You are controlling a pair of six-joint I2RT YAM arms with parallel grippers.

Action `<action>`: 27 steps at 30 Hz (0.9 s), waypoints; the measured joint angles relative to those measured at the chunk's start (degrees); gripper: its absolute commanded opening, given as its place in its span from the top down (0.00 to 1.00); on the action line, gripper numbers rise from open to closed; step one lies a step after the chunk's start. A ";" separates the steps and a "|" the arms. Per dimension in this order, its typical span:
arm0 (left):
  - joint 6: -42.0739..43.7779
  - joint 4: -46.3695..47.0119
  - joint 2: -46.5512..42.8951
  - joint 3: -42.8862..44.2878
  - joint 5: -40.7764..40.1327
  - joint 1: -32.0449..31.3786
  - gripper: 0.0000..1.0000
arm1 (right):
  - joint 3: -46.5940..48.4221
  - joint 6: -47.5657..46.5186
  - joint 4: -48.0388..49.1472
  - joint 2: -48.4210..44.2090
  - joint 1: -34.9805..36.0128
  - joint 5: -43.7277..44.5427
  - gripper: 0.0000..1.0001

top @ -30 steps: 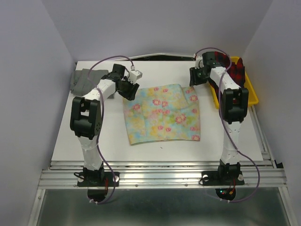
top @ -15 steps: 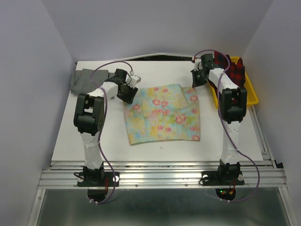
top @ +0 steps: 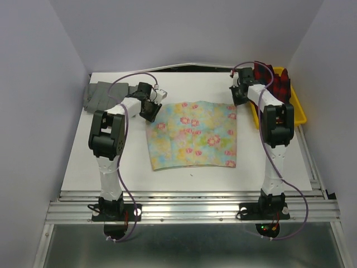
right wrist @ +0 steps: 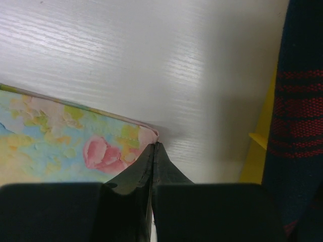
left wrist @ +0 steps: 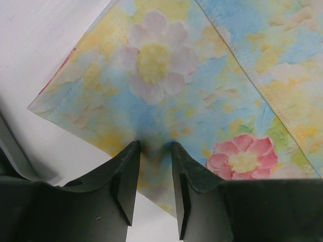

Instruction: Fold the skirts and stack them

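Table (top: 195, 84): yellow tray (top: 298, 114) holds plaid skirt (top: 281, 84); right claw (right wrist: 153, 145) pinches floral skirt (top: 192, 134).

Left tool (left wrist: 154, 150) ajar, right tool (right wrist: 154, 147) closed.

left arm (top: 106, 138) & right arm (top: 277, 124): white links w/ black joint blocks, purple cables (top: 133, 75), black bases (top: 114, 211) w/ red/green LEDs, dark matte fingers (left wrist: 128, 176).

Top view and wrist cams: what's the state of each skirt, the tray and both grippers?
floral skirt: spread flat in the middle.
grey skirt: lying far left, untouched.
plaid skirt: heaped in the yellow tray.
yellow tray: far right, occupied.
left gripper: jaws partly open astride the floral skirt's edge.
right gripper: shut on the floral skirt's far right corner.
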 measured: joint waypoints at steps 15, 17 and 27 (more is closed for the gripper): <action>0.68 -2.34 -2.71 0.04 0.55 0.17 0.35 | -1.03 -0.28 -2.14 -4.09 0.15 -3.67 0.40; 0.46 -3.80 -5.60 0.02 0.94 -0.42 0.35 | -1.03 -0.61 -3.15 -6.45 0.22 -9.49 0.44; -2.62 -3.45 -20.55 -16.31 5.64 -3.72 0.40 | -2.75 -5.99 -8.57 -7.43 3.21 -20.06 0.57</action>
